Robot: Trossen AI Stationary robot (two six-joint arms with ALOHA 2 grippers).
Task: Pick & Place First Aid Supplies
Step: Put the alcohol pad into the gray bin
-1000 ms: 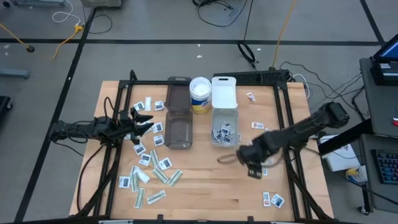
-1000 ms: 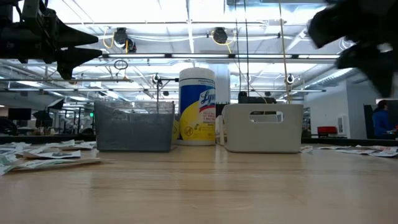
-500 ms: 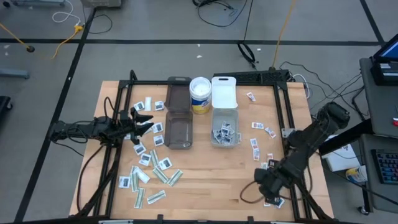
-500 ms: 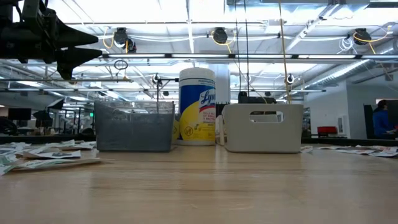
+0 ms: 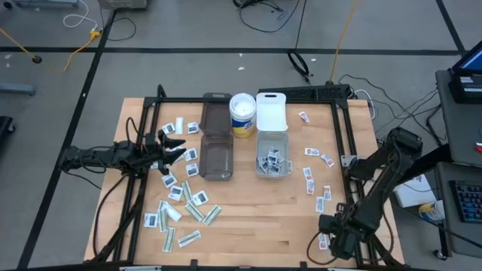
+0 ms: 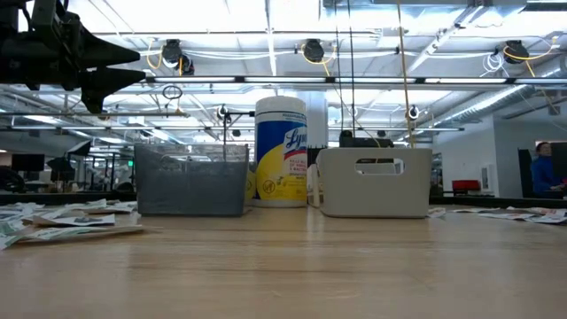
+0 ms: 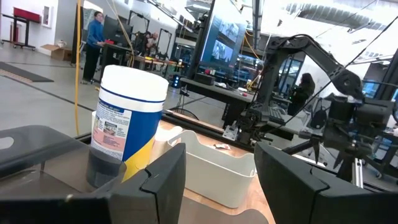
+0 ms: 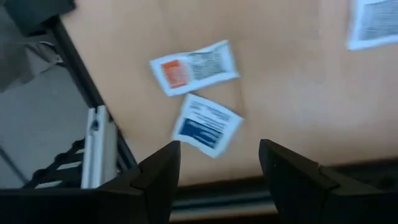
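First aid packets lie flat on the table: several at its left, some at its right, more inside the clear bin. My right gripper hovers open, pointing down, at the table's near right corner. In the right wrist view its fingers stand over a white packet with blue print; a white packet with an orange patch lies beside that one. My left gripper waits open above the left packets, raised well off the table, and faces the bins.
A smoky bin with its lid behind it, a wipes canister and the clear bin's white lid stand at the table's middle and far side. A dark metal frame rims the table. The table's near edge is just below the right gripper.
My right arm has swung from beside the clear bin toward the table's near right corner, leaving the low view, and now hangs over the two packets there. The left arm and the packets have kept still.
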